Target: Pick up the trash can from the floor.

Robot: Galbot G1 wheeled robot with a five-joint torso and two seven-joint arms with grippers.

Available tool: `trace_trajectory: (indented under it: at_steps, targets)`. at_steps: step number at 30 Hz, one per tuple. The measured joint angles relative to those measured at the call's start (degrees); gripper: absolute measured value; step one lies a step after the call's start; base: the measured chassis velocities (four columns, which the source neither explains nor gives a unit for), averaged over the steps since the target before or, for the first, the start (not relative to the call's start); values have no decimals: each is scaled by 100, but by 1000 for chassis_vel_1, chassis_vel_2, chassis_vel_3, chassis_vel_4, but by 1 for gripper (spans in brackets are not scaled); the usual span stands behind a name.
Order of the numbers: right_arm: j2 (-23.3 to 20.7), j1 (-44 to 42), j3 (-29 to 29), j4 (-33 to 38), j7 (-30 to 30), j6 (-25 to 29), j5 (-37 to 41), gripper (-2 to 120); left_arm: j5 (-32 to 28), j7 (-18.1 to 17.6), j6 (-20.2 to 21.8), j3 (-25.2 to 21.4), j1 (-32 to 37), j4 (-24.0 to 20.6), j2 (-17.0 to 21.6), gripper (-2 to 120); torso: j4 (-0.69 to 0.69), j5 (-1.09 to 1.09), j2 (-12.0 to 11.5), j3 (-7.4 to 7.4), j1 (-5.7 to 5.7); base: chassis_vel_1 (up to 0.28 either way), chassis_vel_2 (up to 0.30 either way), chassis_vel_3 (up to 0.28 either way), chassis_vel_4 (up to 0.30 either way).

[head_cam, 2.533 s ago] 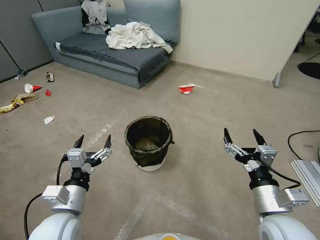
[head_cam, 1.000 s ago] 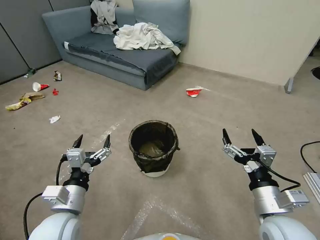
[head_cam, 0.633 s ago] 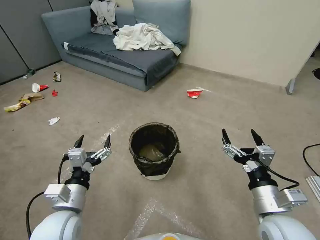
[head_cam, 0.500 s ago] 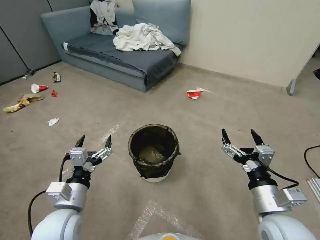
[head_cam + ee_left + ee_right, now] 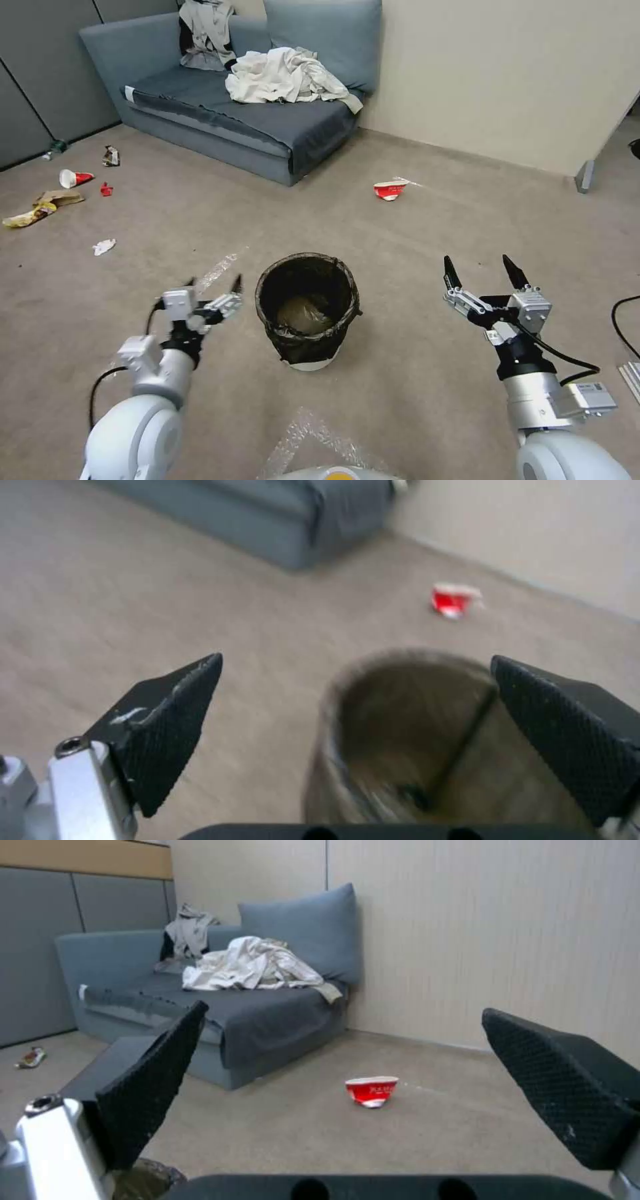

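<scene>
— Since a moment ago your left claw (image 5: 212, 292) has swung in toward the bin (image 5: 308, 308), while the right claw (image 5: 479, 270) has held its place.

— How close is the left one?

— Just beside the bin's left rim, not touching, fingers spread. In your left wrist view the bin (image 5: 427, 740) sits between the two fingertips (image 5: 177, 720).

— And the right?

— It hovers well to the right of the bin, also spread wide.

— Where's the bin?

— Upright on the floor (image 5: 413, 240) in front of you, dark bag folded over its rim. A crushed red cup (image 5: 389, 189) lies farther off, near the sofa (image 5: 220, 113).
</scene>
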Motion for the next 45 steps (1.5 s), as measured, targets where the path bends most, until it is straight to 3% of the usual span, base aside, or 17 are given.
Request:
trace_trajectory:
  at_steps: [7, 10, 16, 23, 27, 35, 41, 43, 45]
  targets:
    - [30, -87, 79, 46, 5, 45, -7, 100, -802, -698, 779, 549, -679, 579, 326, 100, 1, -2, 0, 0, 0, 0, 0, 0, 0]
    - [80, -125, 104, 74, 19, 53, -26, 100, -1166, -1333, 1288, 801, -1175, 976, 348, 100, -1, -1, 0, 0, 0, 0, 0, 0, 0]
    - [96, -149, 153, 77, 49, 65, -37, 100, -1365, -1676, 1382, 1050, -1598, 1472, 382, 100, 1, -1, 0, 0, 0, 0, 0, 0, 0]
    - [111, -140, 185, 47, 146, 66, -37, 100, -2377, -2466, 1669, 1270, -2058, 1887, 357, 96, 0, -1, 0, 0, 0, 0, 0, 0, 0]
    - [121, -139, 185, 34, 153, 66, -37, 100, -2446, -2551, 1673, 1286, -2099, 1941, 348, 88, 0, -1, 0, 0, 0, 0, 0, 0, 0]
    - [121, -131, 178, -13, 177, 66, -47, 100, -2560, -2643, 1689, 1329, -2156, 2173, 327, 54, 0, -1, 0, 0, 0, 0, 0, 0, 0]
    - [107, -131, 177, -32, 199, 70, -48, 100, -2566, -2652, 1685, 1332, -2169, 2199, 297, 37, 0, -1, 0, 0, 0, 0, 0, 0, 0]
    - [95, -132, 176, -38, 228, 70, -48, 100, -2562, -2668, 1680, 1328, -2170, 2200, 270, 26, 0, -1, 0, 0, 0, 0, 0, 0, 0]
    - [93, -132, 175, -40, 232, 71, -48, 100, -2559, -2673, 1679, 1323, -2169, 2199, 265, 24, 0, -1, 0, 0, 0, 0, 0, 0, 0]
